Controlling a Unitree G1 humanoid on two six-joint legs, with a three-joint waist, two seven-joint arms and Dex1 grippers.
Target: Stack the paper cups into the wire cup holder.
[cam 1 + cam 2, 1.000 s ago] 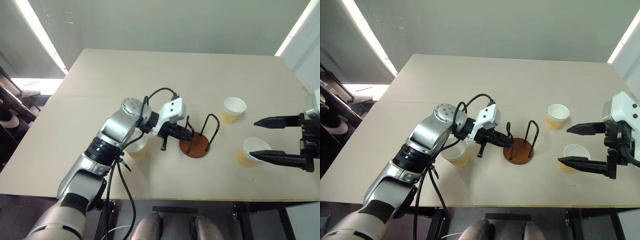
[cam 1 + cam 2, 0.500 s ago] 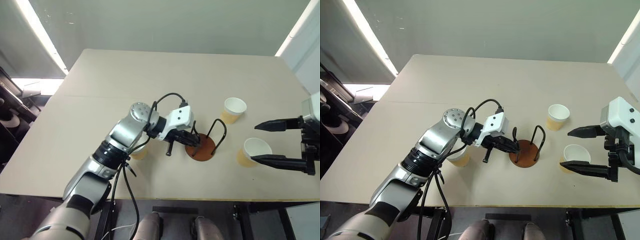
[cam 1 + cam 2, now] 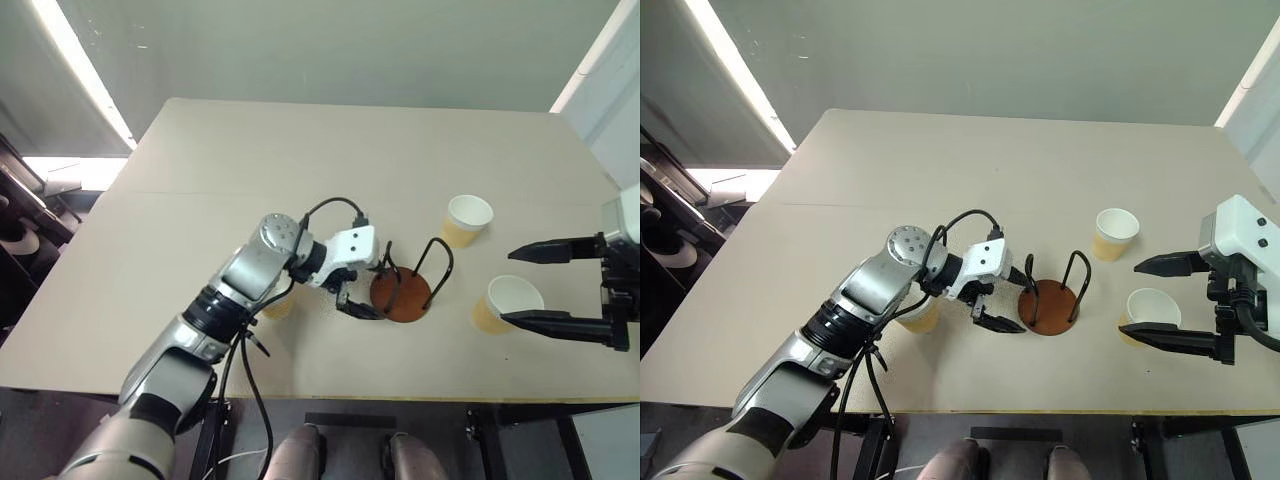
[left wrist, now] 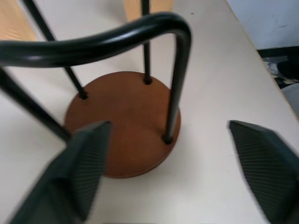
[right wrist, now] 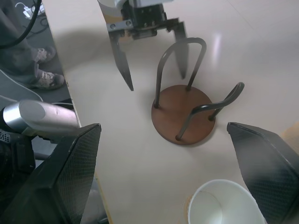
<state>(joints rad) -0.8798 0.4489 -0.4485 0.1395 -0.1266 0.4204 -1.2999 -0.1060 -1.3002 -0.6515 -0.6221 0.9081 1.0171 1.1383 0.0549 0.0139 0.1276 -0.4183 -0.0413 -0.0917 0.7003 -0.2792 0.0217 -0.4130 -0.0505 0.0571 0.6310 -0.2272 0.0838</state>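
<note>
Left hand [image 3: 366,290] beside wire cup holder [image 3: 402,294]

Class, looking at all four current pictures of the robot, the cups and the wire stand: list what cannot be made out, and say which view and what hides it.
- Tan paper cup behind the left arm: right eye view, mostly hidden by the arm.
- Tan paper cup by the right gripper: right wrist view, cut off by the edge.
- Black wire loops of the round reddish-brown wire cup holder: left wrist view, edges cut them off.
- Left gripper fingertips: left wrist view, blurred.

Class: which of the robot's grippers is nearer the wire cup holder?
Left. The left gripper is open right beside the wire cup holder; the right gripper hovers open further off, well above the table.
</note>
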